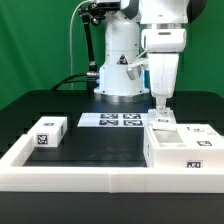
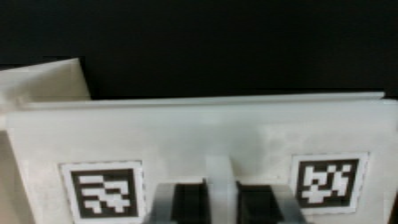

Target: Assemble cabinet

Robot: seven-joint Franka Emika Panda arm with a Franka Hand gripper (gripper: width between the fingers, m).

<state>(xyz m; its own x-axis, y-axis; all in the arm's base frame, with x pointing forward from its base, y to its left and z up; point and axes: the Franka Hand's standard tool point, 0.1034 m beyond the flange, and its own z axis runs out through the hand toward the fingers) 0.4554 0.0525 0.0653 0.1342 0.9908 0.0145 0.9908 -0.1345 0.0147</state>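
Hand (image 1: 160, 110) down at the top of the cabinet (image 1: 182, 150), at the exterior view's right.

Cabinet on the black counter (image 1: 100, 148), tucked into the corner of the low white border rail (image 1: 100, 178), with tags showing on its top and front. Hand upright, with fingertips closed on a thin white ridge at the cabinet's rear edge. In the wrist view, two dark fingers (image 2: 183, 203) close together over a white cabinet face (image 2: 214, 130), with a tag on either side. Open or closed: closed. Small tagged white block (image 1: 47, 133) well apart, at the exterior view's left. Marker board (image 1: 110, 120) flat between block and cabinet, near the arm's base.
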